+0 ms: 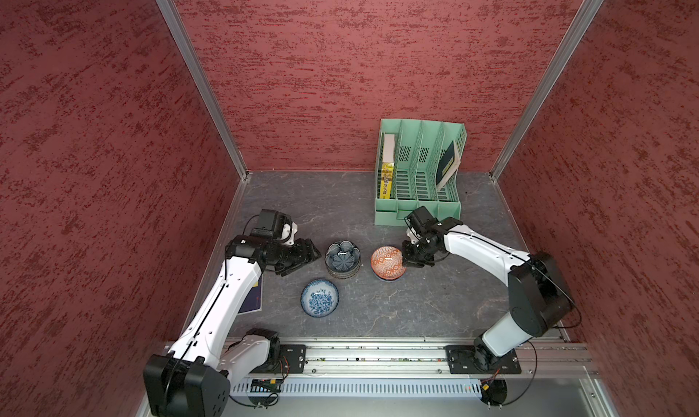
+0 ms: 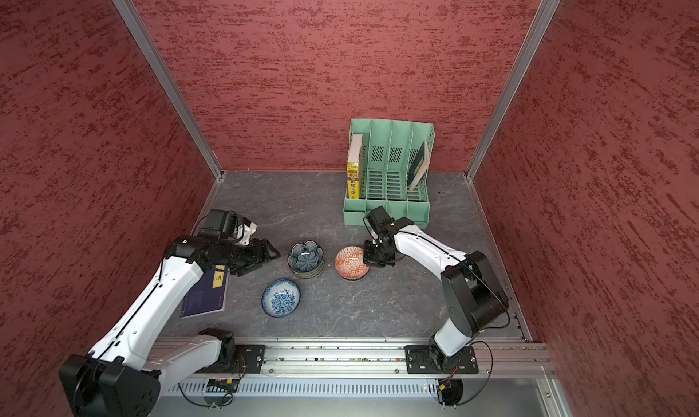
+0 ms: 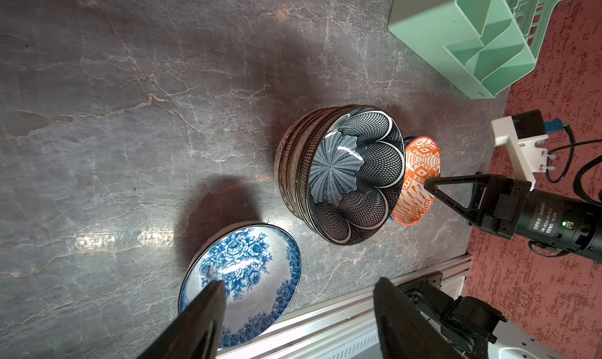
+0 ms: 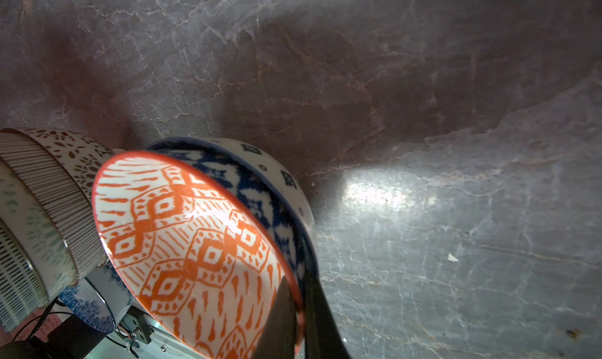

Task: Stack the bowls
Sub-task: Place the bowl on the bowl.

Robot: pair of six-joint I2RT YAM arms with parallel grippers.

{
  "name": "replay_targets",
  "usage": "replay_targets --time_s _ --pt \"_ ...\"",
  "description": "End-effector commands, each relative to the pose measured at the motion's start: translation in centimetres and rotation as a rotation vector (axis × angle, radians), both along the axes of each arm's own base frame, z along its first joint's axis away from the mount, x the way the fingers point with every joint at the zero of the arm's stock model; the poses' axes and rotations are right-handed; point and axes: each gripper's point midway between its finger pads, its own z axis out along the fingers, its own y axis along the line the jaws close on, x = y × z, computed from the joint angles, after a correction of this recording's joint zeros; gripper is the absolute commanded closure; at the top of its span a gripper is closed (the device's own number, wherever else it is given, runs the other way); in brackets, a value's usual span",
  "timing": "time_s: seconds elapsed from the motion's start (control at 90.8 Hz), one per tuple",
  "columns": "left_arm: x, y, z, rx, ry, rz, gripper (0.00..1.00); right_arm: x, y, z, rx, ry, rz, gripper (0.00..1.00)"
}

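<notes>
A stack of several bowls topped by the dark flower-shaped bowl [image 1: 343, 260] [image 2: 305, 259] [image 3: 351, 175] stands mid-table. To its right, the orange geometric bowl [image 1: 386, 262] [image 2: 351, 262] [image 4: 195, 243] sits a little tilted in a blue-and-white patterned bowl [image 4: 260, 178]. My right gripper [image 1: 404, 263] [image 4: 298, 285] is shut on the orange bowl's right rim. A blue-white floral bowl [image 1: 319, 297] [image 2: 281, 297] [image 3: 241, 276] lies alone nearer the front. My left gripper [image 1: 302, 265] [image 3: 299, 284] hangs open and empty just left of the stack.
A mint-green file rack [image 1: 418, 173] with books stands at the back right, just behind my right wrist. A dark blue book [image 2: 206, 294] lies under my left arm. A metal rail [image 1: 378, 354] runs along the front edge, and red walls close in the sides.
</notes>
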Motion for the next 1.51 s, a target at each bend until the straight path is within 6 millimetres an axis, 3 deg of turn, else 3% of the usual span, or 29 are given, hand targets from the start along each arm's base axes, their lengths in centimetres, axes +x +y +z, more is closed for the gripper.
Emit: replay_targets --time_s 0.0,0.154,0.628,0.915,1.499 --pt "0.0 0.0 -0.2 -0.003 -0.010 -0.013 0.25 0.4 0.4 0.6 0.041 -0.027 0.011 0.98" --pt "0.0 0.0 -0.3 -0.001 -0.008 -0.009 0.25 0.2 0.5 0.4 0.043 -0.017 0.016 0.84" --pt "-0.2 0.1 0.1 0.000 -0.017 -0.008 0.25 0.1 0.2 1.1 0.031 -0.032 0.038 0.76" --pt "-0.4 0.2 0.3 0.002 -0.017 -0.006 0.25 0.1 -0.5 1.5 -0.002 -0.048 0.036 0.76" --pt "-0.5 0.0 0.1 -0.001 -0.008 -0.013 0.25 0.2 -0.5 0.7 -0.014 -0.031 0.031 0.90"
